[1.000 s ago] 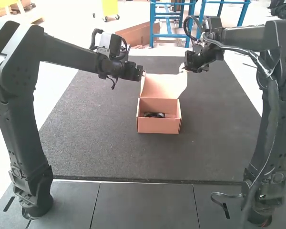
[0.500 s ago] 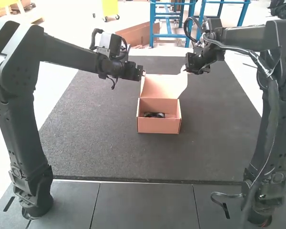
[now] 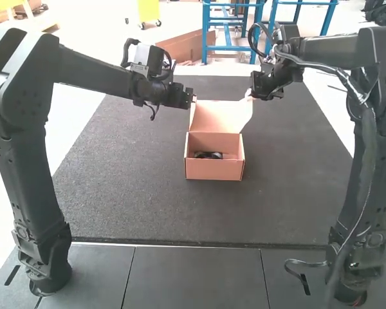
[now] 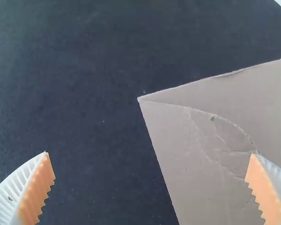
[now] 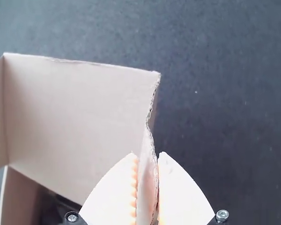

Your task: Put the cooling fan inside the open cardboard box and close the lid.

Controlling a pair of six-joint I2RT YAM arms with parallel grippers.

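A small cardboard box [image 3: 214, 156] stands open on the dark mat, its lid [image 3: 222, 116] raised upright at the back. The black cooling fan [image 3: 208, 155] lies inside on the box floor. My right gripper [image 3: 251, 94] is shut on the lid's upper right corner; in the right wrist view its fingers [image 5: 178, 194] pinch the lid's edge [image 5: 152, 122]. My left gripper [image 3: 192, 98] hovers open at the lid's upper left corner, and the lid [image 4: 220, 150] lies between its spread fingertips [image 4: 35, 187], untouched.
The dark mat [image 3: 122, 174] covers most of the table, with open room left, right and in front of the box. Both arm bases stand at the near edge.
The right gripper barely moved at the lid corner. The left arm and the box stayed put.
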